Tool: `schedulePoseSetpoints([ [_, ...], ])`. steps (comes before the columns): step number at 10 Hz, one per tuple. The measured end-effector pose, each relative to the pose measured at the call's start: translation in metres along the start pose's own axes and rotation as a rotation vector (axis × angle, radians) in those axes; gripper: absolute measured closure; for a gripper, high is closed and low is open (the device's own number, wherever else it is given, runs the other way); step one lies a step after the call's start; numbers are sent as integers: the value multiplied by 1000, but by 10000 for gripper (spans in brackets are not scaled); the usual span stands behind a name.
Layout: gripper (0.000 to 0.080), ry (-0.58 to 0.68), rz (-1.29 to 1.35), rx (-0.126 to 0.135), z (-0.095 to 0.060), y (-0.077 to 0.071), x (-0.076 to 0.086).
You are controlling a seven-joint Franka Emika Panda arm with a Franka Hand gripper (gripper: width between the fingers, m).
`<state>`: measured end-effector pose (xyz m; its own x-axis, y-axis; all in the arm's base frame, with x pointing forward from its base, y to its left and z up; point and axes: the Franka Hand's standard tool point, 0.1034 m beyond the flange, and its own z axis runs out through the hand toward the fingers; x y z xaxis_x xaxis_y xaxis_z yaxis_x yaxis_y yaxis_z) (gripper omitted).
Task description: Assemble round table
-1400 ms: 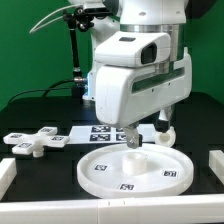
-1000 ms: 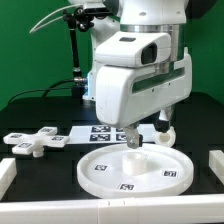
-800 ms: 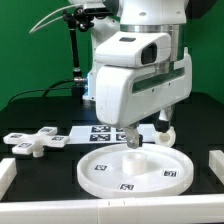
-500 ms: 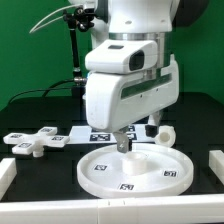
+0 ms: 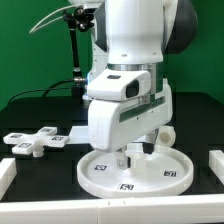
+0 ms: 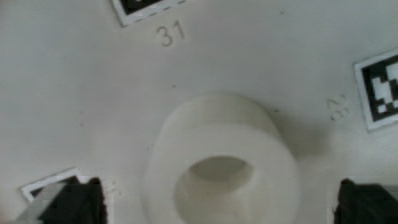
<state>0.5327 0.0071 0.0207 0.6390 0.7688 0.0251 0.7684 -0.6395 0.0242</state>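
The large round disc (image 5: 100, 172) lies flat on the table at the front, with small square tags on its face. The short thick leg (image 5: 136, 160) stands upright near the disc's middle. In the wrist view the leg (image 6: 214, 140) shows from above with a round hole in its top, on the disc (image 6: 107, 100). My gripper (image 5: 135, 157) is low over the disc and open. Its black fingertips (image 6: 63, 200) stand on either side of the leg with a gap on each side. The cross-shaped foot piece (image 5: 30, 143) lies on the exterior view's left.
The marker board (image 5: 72, 135) lies behind the disc, mostly hidden by the arm. White border rails sit at the front left (image 5: 5, 172) and front right (image 5: 215, 165). A small white part (image 5: 168, 133) sits behind the disc on the right.
The hand has turned about its vertical axis and come down, so the fingers now straddle the leg low over the disc. Disc, leg and foot piece have not moved.
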Motion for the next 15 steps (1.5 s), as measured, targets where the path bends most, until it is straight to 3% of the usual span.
schedulePoseSetpoints([
  [5, 172, -5, 4, 5, 4, 1, -3],
  [6, 342, -4, 4, 5, 4, 1, -2],
  [7, 395, -4, 4, 5, 4, 1, -2],
  [12, 395, -6, 2, 7, 4, 0, -2],
  [15, 392, 12, -27, 3, 5, 4, 28],
])
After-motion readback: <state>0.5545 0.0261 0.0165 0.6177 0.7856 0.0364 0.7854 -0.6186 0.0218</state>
